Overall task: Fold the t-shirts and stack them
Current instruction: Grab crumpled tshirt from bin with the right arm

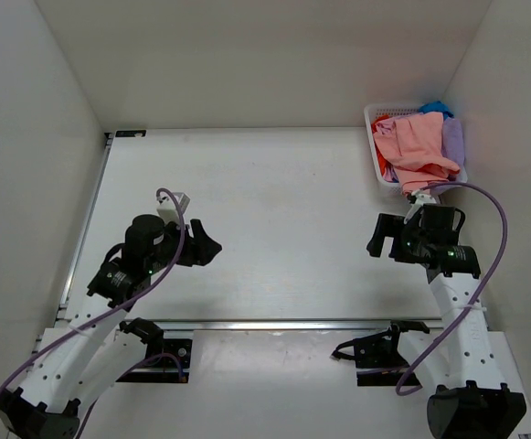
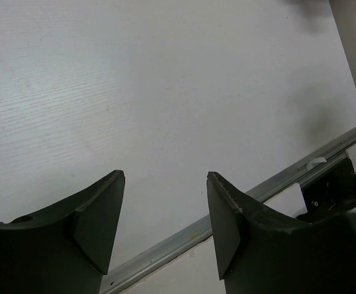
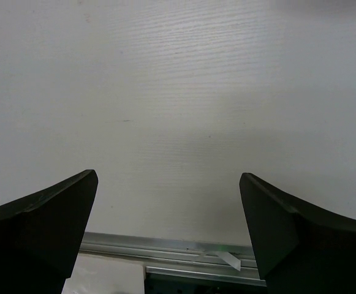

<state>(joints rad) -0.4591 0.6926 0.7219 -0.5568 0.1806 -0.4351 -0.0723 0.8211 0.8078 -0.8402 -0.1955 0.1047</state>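
T-shirts lie heaped in the basket at the table's far right corner. The left gripper and right gripper gape empty. Pulling one shirt from the tangle could drag its neighbours out or tip the basket.

Soft, crumpled cloth t-shirts fill a white lattice plastic basket. Beside the basket spreads the matt white table, finely grained, edged by a dull metal rail. The left claw and right claw look matt black plastic, their purple cables smooth-sheathed.
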